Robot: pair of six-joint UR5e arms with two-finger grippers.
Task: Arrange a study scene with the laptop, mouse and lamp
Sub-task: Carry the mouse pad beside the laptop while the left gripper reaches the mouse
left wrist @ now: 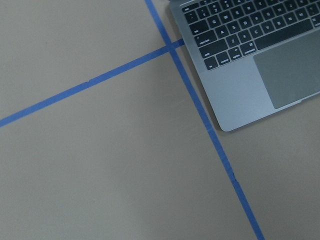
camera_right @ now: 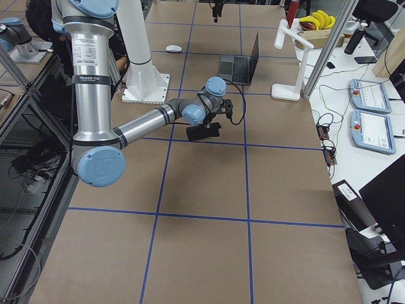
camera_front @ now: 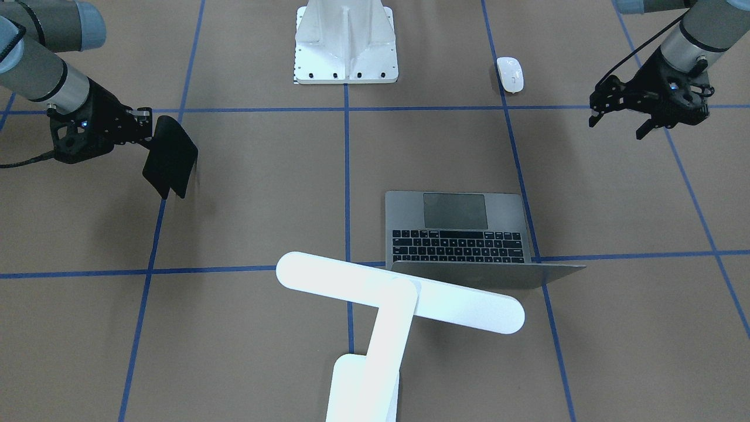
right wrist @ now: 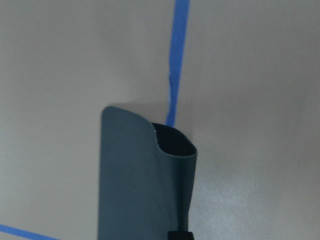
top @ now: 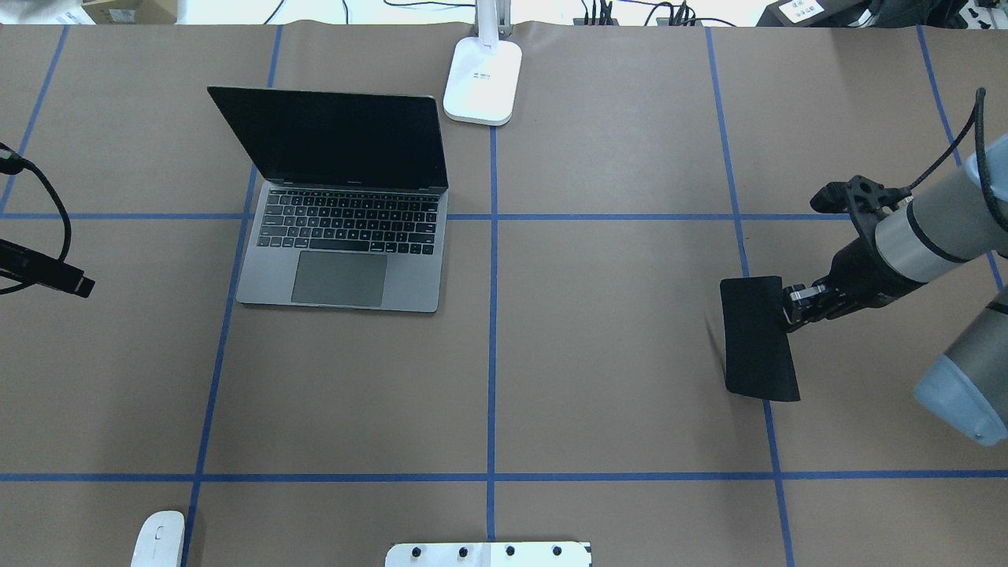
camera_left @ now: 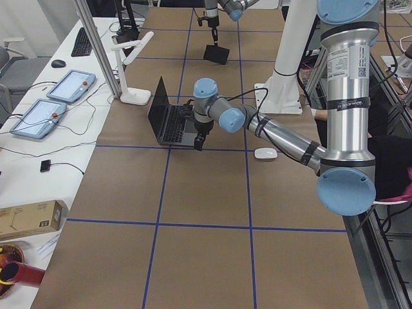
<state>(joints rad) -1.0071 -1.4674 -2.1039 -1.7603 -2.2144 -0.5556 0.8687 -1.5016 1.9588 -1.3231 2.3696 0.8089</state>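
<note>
The right gripper (camera_front: pixel 149 125) is pinching one edge of a black mouse pad (camera_front: pixel 170 157). Its fingers are closed tight on the pad, which is curling and hanging above the brown table cover (top: pixel 614 354) on the robot's right side. The left gripper (camera_front: pixel 616 128) is hovering with its fingers spread apart and nothing between them, off the laptop's left edge. The laptop (top: pixel 346 236) is sitting open on the robot's left half of the table, screen dark. The lamp (camera_front: pixel 398 299) is standing at the far edge, its base (top: pixel 482 81) just beside the laptop's screen. The mouse (camera_front: pixel 510 74) is lying near the white pedestal (camera_front: pixel 345 41), well apart from the laptop.
</note>
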